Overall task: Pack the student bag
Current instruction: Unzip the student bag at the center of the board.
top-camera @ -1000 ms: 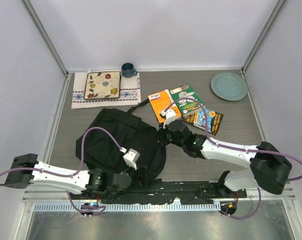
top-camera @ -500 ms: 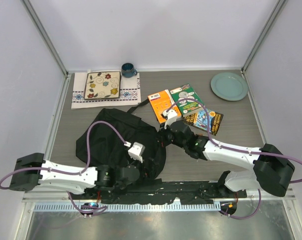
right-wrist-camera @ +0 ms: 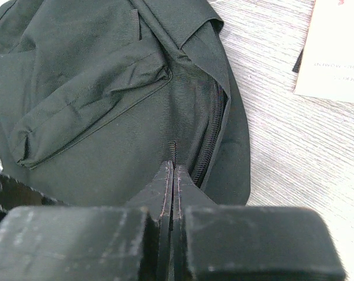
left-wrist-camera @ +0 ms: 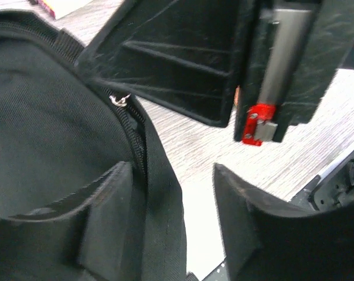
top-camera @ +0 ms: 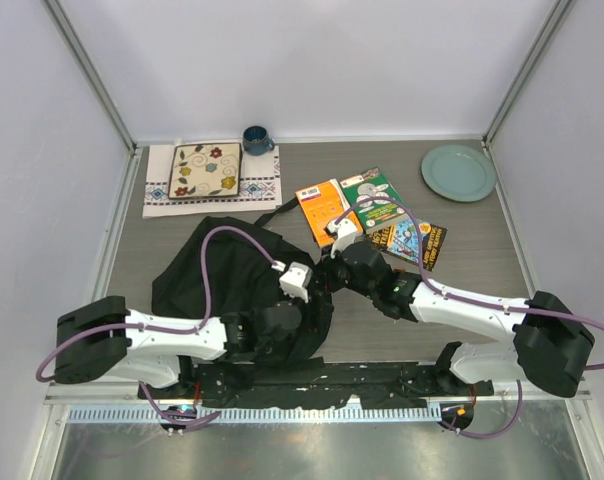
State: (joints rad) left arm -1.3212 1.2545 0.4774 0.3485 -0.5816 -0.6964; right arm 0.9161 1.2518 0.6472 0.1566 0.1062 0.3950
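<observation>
The student bag (top-camera: 232, 285) is a big black fabric backpack lying in the middle of the table, near the arms. My right gripper (top-camera: 326, 276) is at the bag's right edge. In the right wrist view the right gripper (right-wrist-camera: 174, 171) is shut on a thin black zipper tab (right-wrist-camera: 174, 149) beside the zipper (right-wrist-camera: 215, 126). My left gripper (top-camera: 310, 312) reaches over the bag's right side. In the left wrist view the left gripper (left-wrist-camera: 171, 175) stands open, with the bag's zippered rim (left-wrist-camera: 156, 175) between its fingers, against the left finger. The right gripper's body (left-wrist-camera: 265, 70) hangs just above.
An orange book (top-camera: 327, 208), a green book (top-camera: 374, 200) and a dark colourful book (top-camera: 412, 243) lie right of the bag. A pale green plate (top-camera: 459, 171) is at the back right. A dark mug (top-camera: 256, 139) and a patterned mat (top-camera: 205, 171) sit at the back left.
My left arm has swung right and forward across the bag to its right rim, beside the right gripper. Its jaws now straddle the rim. The right arm has barely moved.
</observation>
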